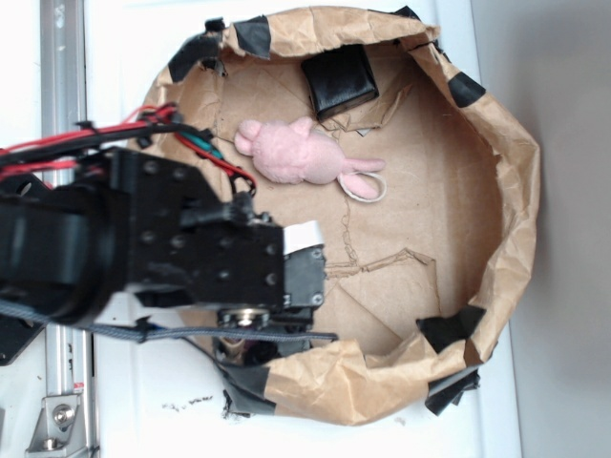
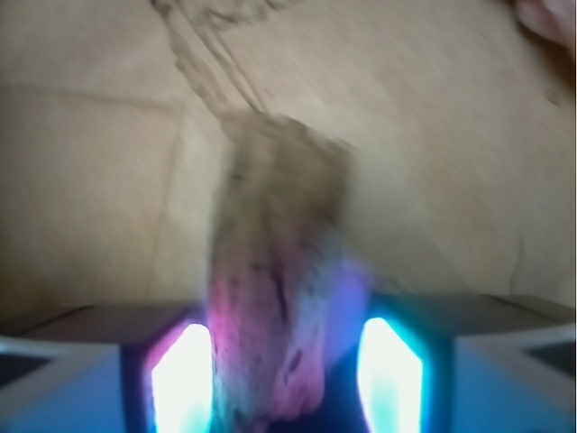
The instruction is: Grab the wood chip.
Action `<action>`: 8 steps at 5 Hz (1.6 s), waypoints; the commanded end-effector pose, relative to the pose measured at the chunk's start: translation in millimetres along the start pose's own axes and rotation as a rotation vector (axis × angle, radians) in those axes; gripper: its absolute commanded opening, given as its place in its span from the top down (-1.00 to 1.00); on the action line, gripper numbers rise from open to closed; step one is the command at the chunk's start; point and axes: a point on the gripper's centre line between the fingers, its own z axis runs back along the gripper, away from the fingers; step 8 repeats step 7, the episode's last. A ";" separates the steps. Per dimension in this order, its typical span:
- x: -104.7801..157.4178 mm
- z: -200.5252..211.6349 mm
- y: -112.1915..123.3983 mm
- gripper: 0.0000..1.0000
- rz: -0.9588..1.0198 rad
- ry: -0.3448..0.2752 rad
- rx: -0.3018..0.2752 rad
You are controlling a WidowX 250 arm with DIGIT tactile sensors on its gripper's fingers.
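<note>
In the wrist view the wood chip [image 2: 275, 298], a rough brown oblong piece, sits lengthwise between my gripper [image 2: 287, 379] fingers and reaches out ahead of them over the brown paper. The left lit pad [image 2: 185, 379] lies against it. The right pad [image 2: 389, 370] stands close at its other side. The picture is blurred. In the exterior view the gripper and the chip are hidden under the black arm [image 1: 191, 248], at the near left rim of the paper bowl [image 1: 506, 191].
A pink plush [image 1: 301, 157] lies in the bowl's far middle, and a black square pad [image 1: 339, 81] at the far rim. Torn paper strips [image 1: 382, 262] lie on the bowl floor. Black tape patches [image 1: 449, 329] hold the crumpled rim.
</note>
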 end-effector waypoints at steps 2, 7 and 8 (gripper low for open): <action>25.0 13.3 4.0 1.00 -0.012 -0.025 -0.034; 57.2 150.8 25.0 1.00 -0.162 -0.150 0.071; 57.2 150.8 25.0 1.00 -0.162 -0.150 0.071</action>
